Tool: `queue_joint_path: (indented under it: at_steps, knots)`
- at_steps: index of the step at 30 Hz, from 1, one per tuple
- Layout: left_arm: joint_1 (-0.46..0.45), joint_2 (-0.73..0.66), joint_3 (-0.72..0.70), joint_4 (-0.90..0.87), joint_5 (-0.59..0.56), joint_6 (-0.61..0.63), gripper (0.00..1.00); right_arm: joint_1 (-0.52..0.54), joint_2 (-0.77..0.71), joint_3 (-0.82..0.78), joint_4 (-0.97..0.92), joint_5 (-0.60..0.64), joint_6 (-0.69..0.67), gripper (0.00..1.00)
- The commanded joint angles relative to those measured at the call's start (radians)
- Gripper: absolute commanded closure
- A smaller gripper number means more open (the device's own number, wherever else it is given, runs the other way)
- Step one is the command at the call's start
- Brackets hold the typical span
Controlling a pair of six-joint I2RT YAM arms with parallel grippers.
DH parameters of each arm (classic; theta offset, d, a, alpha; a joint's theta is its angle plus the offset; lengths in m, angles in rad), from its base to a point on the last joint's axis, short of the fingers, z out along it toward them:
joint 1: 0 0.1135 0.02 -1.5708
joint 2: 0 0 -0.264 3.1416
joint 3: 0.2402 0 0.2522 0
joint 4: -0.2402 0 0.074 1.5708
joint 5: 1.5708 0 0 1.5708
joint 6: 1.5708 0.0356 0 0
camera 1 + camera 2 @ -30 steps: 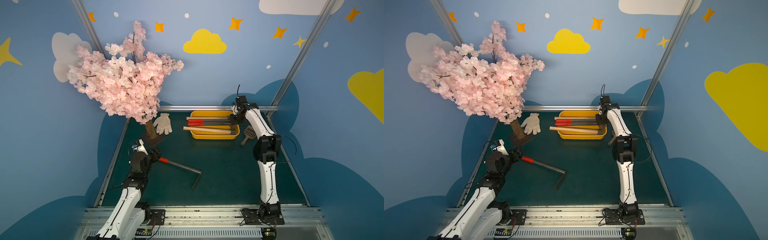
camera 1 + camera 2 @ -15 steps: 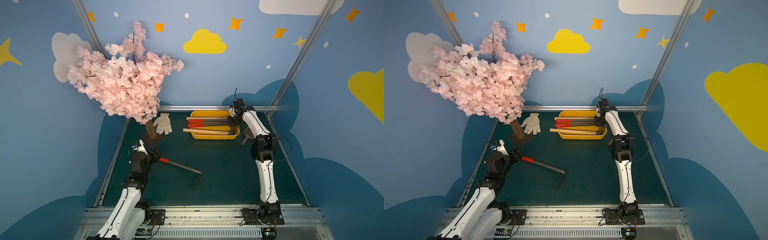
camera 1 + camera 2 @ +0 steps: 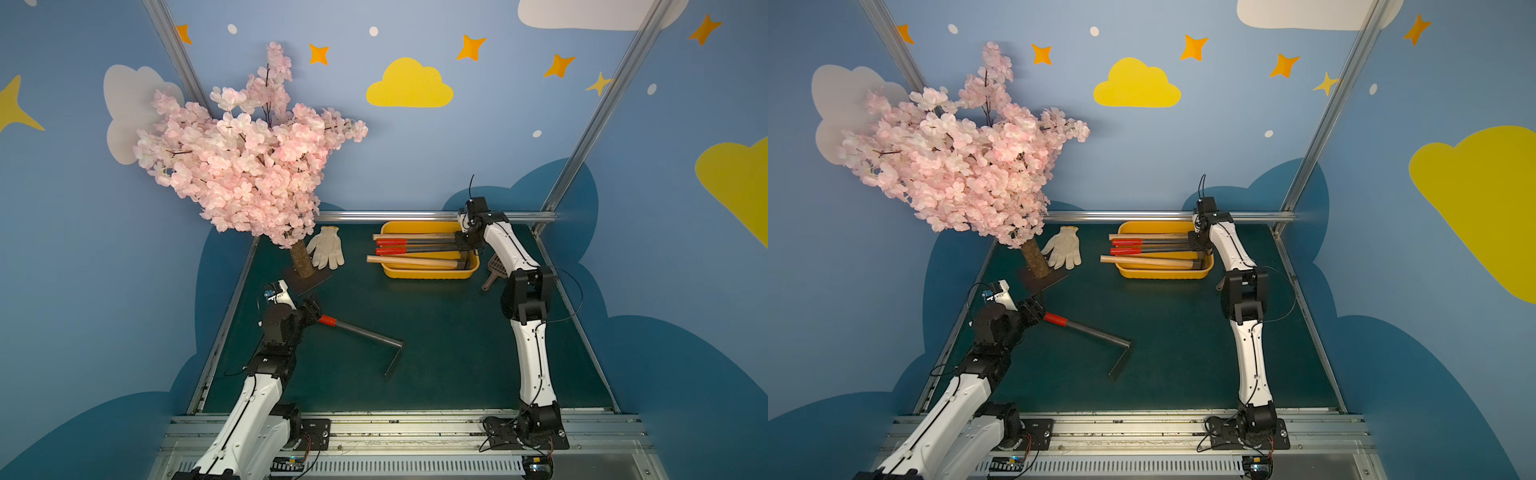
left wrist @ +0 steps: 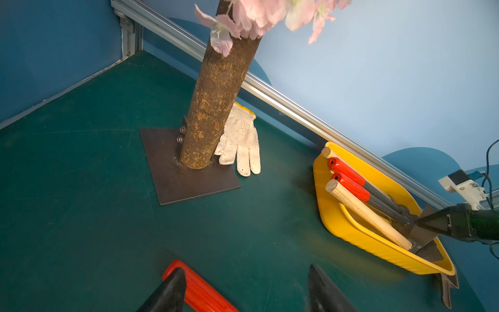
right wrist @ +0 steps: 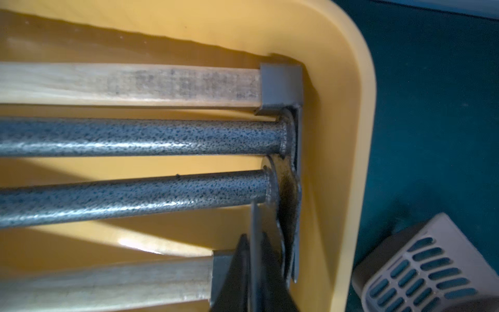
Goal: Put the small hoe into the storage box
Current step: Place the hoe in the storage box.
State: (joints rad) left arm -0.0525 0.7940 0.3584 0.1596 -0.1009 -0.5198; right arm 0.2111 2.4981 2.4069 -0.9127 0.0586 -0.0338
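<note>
- Taking the far wall as 12 o'clock on the green mat [image 3: 449,340], the storage box [image 3: 428,274] sits between 12 and 1 o'clock, close to the back rail.
- The small hoe [image 3: 361,332] lies flat on the mat outside the box, toward 8 o'clock. Its red grip [image 3: 327,320] is at the 10 o'clock end and its blade [image 3: 394,363] at the 4 o'clock end.
- The left gripper [image 3: 312,308] is at that grip with its jaws wide apart. In the left wrist view the grip lies against one finger [image 4: 170,291], the other finger stands well clear, and nothing is clamped.
- The right gripper [image 3: 464,246] reaches into the 3 o'clock end of the box, at the tool heads.
- In the right wrist view its fingers [image 5: 237,264] lie close against both faces of a thin dark blade [image 5: 255,216]. Whether they press it, and which tool the blade belongs to, cannot be told.
- Inside the box, two red-gripped hoes [image 3: 415,246] with speckled grey shafts lie between two wooden-handled tools [image 3: 411,262]. All run 9 to 3 o'clock, with their heads at the 3 o'clock wall.
- A white work glove [image 3: 327,252] lies at 9 o'clock of the box, just beside the trunk of the cherry-blossom tree [image 3: 245,166]. The trunk stands on a dark square plate [image 4: 172,173].
- A slotted scoop [image 5: 421,270] rests on the mat just outside the box's 4 o'clock corner.
</note>
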Motion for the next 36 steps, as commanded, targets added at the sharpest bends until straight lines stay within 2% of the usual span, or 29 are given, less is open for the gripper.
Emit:
queue_joint_path:
  at_steps: [1,6,10,17,24,30,36]
  knots:
    - [0.002,0.0,0.021,-0.009,0.007,0.018,0.29,0.005,0.01,0.008,0.031,0.049,-0.01,0.76]
    - [0.002,-0.003,0.017,-0.008,0.007,0.017,0.29,0.013,-0.091,-0.093,0.112,0.061,-0.008,0.66]
    - [0.002,-0.004,0.013,-0.003,0.012,0.015,0.29,0.027,-0.186,-0.16,0.154,0.072,-0.009,0.65]
    - [0.002,-0.009,-0.003,0.011,0.022,0.003,0.29,0.088,-0.308,-0.32,0.25,-0.128,-0.101,0.68]
    - [0.002,-0.016,-0.005,0.009,0.033,0.003,0.29,0.189,-0.213,-0.324,0.221,-0.22,-0.197,0.74]
    - [0.003,-0.015,-0.004,0.005,0.031,0.006,0.29,0.224,-0.114,-0.221,0.203,-0.218,-0.188,0.77]
    - [0.002,-0.017,-0.007,0.001,0.023,0.011,0.29,0.236,-0.093,-0.216,0.251,-0.201,-0.165,0.78]
